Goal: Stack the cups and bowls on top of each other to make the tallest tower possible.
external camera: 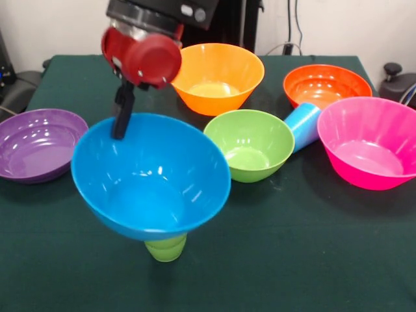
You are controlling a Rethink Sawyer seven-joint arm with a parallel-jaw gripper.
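Observation:
My gripper (pixel 120 128) comes down from the top left and is shut on the far left rim of the large blue bowl (pixel 153 179). The blue bowl is held tilted in the air over the lime green cup (pixel 166 247), which stands near the front; only the cup's lower part shows under the bowl. The light blue cup (pixel 303 125) lies on its side between the green bowl (pixel 250 144) and the pink bowl (pixel 369 142). The yellow-orange bowl (pixel 218 77) and the orange bowl (pixel 325 84) stand at the back. The purple bowl (pixel 36 144) is at the left.
All but the blue bowl stands on a dark green table cloth (pixel 292 260). The red and black arm head (pixel 146 55) hangs over the back left, in front of the yellow-orange bowl. Dark objects lie off the table's left and right edges.

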